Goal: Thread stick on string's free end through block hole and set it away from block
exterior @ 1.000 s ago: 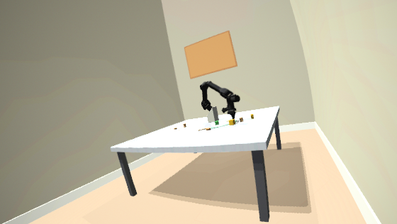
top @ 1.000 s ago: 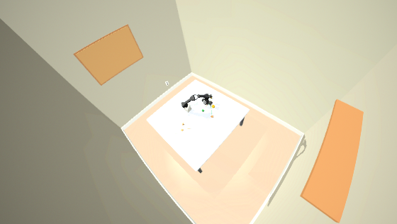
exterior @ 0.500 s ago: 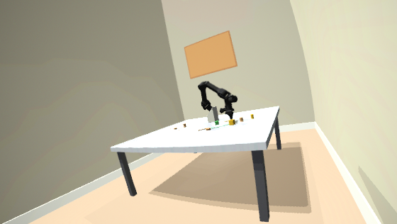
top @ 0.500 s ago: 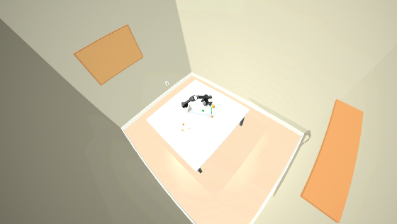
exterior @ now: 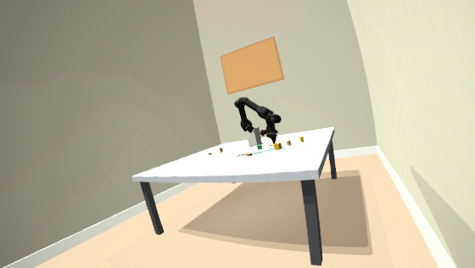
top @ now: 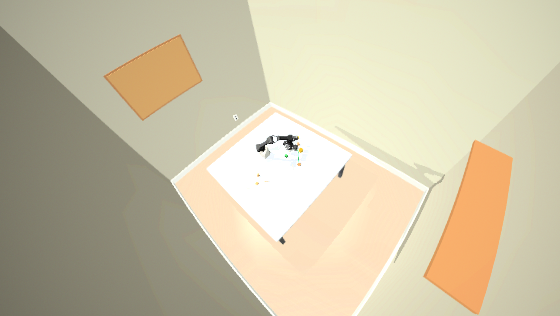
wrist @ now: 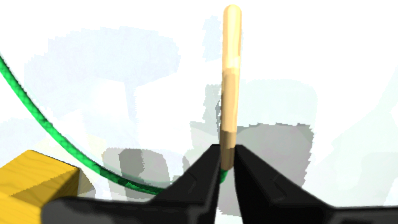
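My gripper (top: 297, 148) (exterior: 274, 142) (wrist: 228, 151) is shut on the rear end of the thin wooden stick (wrist: 231, 60). The stick's rounded free end points to the top of the wrist view, away from the fingers. The green string (top: 298, 156) (wrist: 49, 126) leaves the stick's rear end and curves to the upper left in the wrist view. The yellow wooden block (top: 301, 150) (exterior: 277, 146) (wrist: 37, 177) stands on the table close beside the gripper, at the lower left in the wrist view; its hole cannot be made out. The round button (top: 299, 164) (exterior: 248, 154) lies on the table.
A small green object (top: 286, 156) (exterior: 259, 147) stands near the arm's base. A brown piece (exterior: 288, 142) and a yellow piece (exterior: 302, 139) stand beyond the block. Small orange pieces (top: 258, 175) (top: 257, 183) lie farther off on the white table (top: 280, 210) (exterior: 191, 167).
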